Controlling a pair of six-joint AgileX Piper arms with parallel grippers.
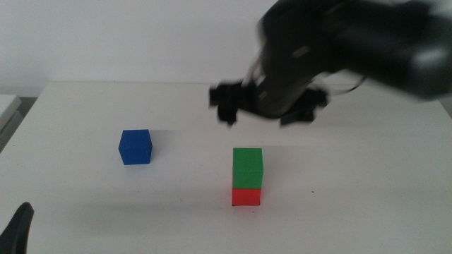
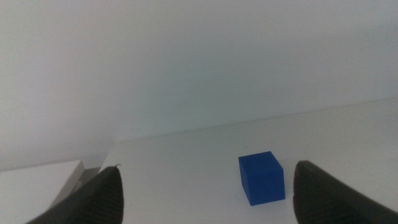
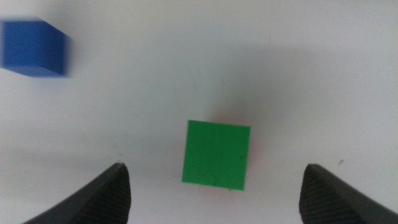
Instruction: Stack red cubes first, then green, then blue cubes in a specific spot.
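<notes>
The green cube sits squarely on the red cube near the table's middle. The stack covers the specific spot, so its marks are hidden. The blue cube stands alone on the table to the left of the stack. My right gripper hovers open above and behind the stack, blurred and holding nothing. Its wrist view looks straight down on the green cube, with the blue cube off to one side. My left gripper waits open at the bottom left corner, and the blue cube lies ahead of it.
A small black speck marks the white tabletop right of the stack. A flat white object lies at the table's far left edge, also seen as a pale slab in the left wrist view.
</notes>
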